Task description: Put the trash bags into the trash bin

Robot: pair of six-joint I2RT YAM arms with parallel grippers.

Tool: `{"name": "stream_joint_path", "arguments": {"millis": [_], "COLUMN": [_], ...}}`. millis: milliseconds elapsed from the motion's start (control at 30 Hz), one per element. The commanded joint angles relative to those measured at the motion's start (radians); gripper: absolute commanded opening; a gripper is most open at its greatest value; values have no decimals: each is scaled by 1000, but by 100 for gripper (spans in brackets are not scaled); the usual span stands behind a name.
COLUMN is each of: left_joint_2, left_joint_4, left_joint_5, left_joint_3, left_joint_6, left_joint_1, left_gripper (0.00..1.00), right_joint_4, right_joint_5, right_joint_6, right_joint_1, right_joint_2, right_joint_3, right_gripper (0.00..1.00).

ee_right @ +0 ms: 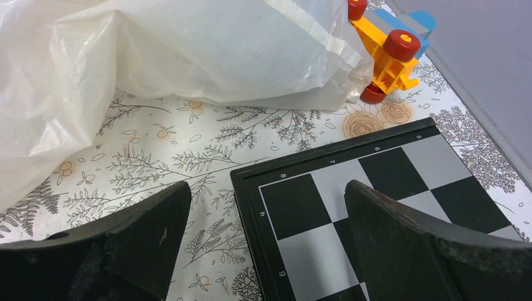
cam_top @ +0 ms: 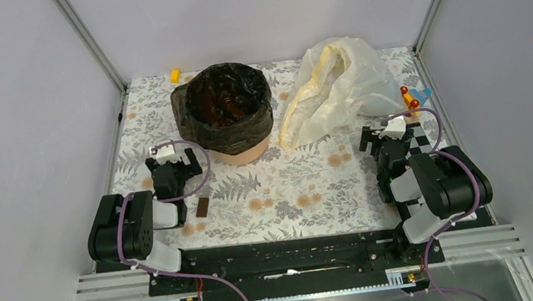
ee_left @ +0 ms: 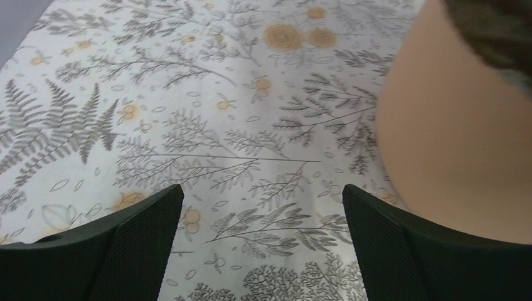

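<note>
The trash bin [cam_top: 239, 152], a round peach-orange bucket, stands at the back middle of the table. A glossy black trash bag [cam_top: 223, 106] sits in its mouth and drapes over the rim and upper wall. My left gripper [cam_top: 171, 161] is low, just left of the bin and apart from it, open and empty. In the left wrist view the fingers of the left gripper [ee_left: 263, 194] frame bare tablecloth, with the bin wall [ee_left: 452, 138] and the bag's edge [ee_left: 495, 31] at the right. My right gripper [cam_top: 386, 136] is open and empty over the near right, far from the bin; the right gripper [ee_right: 266, 191] spans a chessboard's corner.
A cream-white translucent bag [cam_top: 332, 88] [ee_right: 188, 50] lies crumpled right of the bin. A chessboard [cam_top: 421, 137] [ee_right: 376, 175] and an orange, red and blue toy [cam_top: 412, 98] [ee_right: 389, 50] sit at the right edge. A small brown block [cam_top: 203, 207] lies near the left arm; a yellow piece [cam_top: 175, 75] sits at the back.
</note>
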Motion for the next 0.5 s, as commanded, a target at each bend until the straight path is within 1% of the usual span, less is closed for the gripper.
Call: {"name": "stream_joint_path", "arguments": {"millis": [0,467], "left_joint_2": [4,3], "left_joint_4": [104,100], "left_joint_5": [102,102], "left_joint_3": [35,36], "left_joint_6": [34,43], "left_joint_1": [3,-2], "left_gripper": [99,99], "right_joint_4": [24,23], "right_joint_5": [-2,-2], "right_joint_6": [6,6], "right_joint_1": [-4,-4], "right_joint_2": [-18,-18], "right_joint_3": [9,9], "right_gripper": [100,100]}}
